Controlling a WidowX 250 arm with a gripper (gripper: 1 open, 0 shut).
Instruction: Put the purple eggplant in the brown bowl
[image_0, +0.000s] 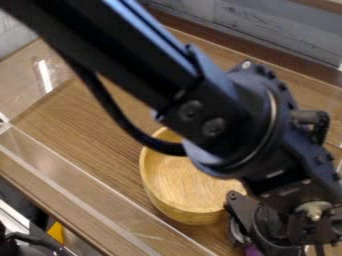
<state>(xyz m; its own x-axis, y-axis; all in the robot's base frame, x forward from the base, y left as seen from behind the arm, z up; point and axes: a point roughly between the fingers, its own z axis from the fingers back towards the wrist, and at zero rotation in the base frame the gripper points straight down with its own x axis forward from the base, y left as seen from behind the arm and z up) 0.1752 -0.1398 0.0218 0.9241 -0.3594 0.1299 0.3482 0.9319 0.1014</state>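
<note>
The brown bowl (177, 185) is a round wooden bowl standing on the wooden table, and its right part is covered by the arm. My gripper (275, 233) is low at the bottom right, just past the bowl's right rim, pointing down. The arm's dark bulk hides its fingers, so their spread does not show. Only a sliver of the purple eggplant (241, 234) shows at the gripper's left edge, close to the table. I cannot tell whether the fingers touch it.
A clear plastic wall (51, 72) runs along the left and back of the wooden tabletop (94, 120), and another clear wall (74, 195) along the front. A yellow and black object (54, 236) sits outside at the bottom left.
</note>
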